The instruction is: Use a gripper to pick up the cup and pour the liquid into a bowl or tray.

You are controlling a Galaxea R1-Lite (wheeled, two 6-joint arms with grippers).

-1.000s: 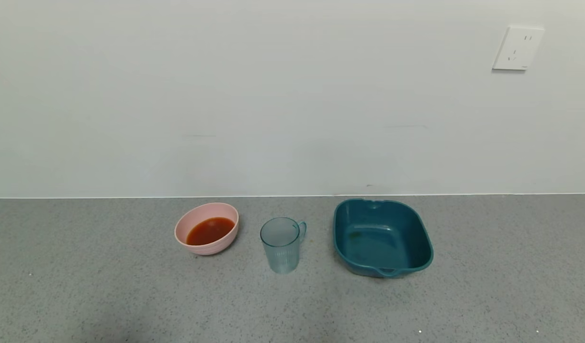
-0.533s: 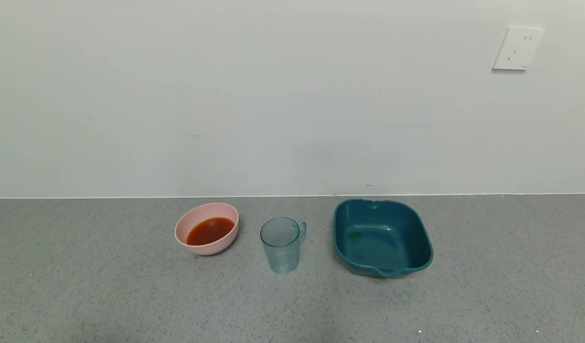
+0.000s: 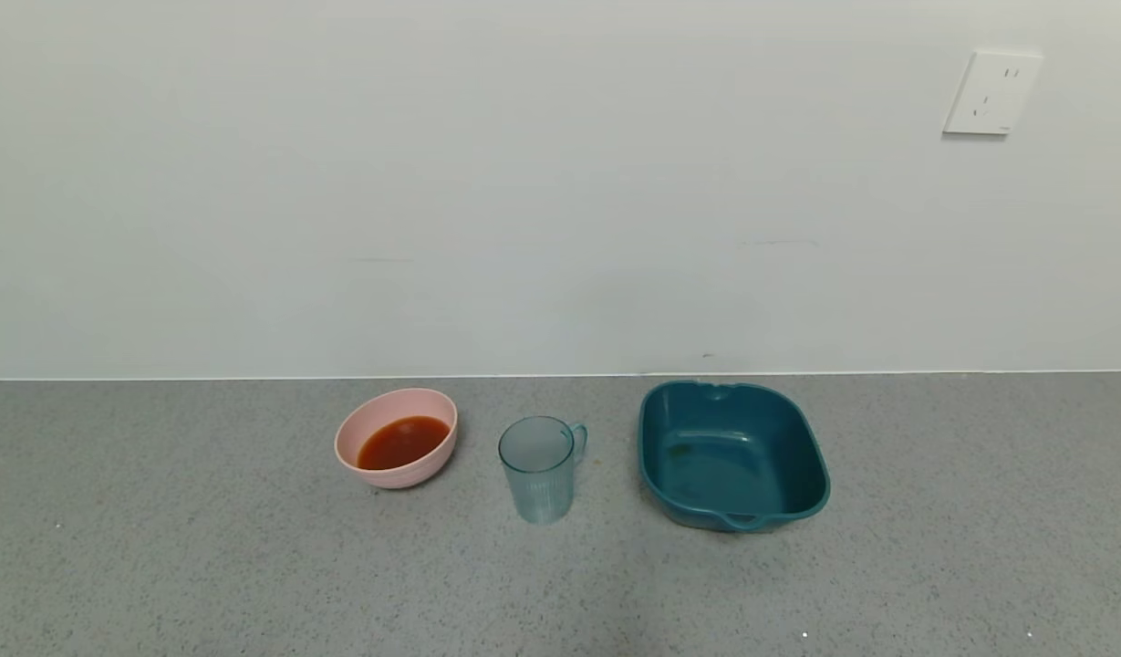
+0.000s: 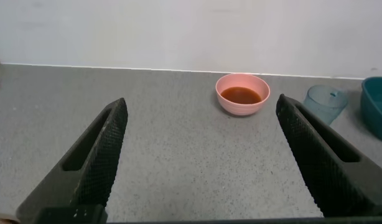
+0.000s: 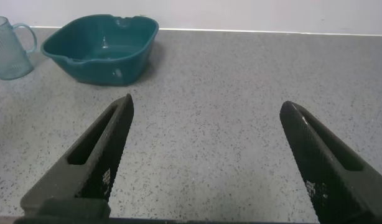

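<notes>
The teal ribbed cup (image 3: 540, 469) stands upright and looks empty, between the pink bowl (image 3: 355, 436) and the teal basin. The orange-red liquid (image 3: 403, 442) lies in the pink bowl. Neither arm shows in the head view. My left gripper (image 4: 200, 112) is open and empty, high over the counter, well short of the bowl (image 4: 242, 109) and the cup (image 4: 324, 103). My right gripper (image 5: 206, 112) is open and empty over bare counter, apart from the cup (image 5: 7, 47).
A dark teal rectangular basin (image 3: 793, 456) sits to the right of the cup, also in the right wrist view (image 5: 91, 62). The grey speckled counter (image 3: 204, 566) meets a white wall behind. A wall socket (image 3: 991, 92) is at the upper right.
A faint shadow at the counter's front left edge has faded out of the head view. The cup, bowl and basin have not moved.
</notes>
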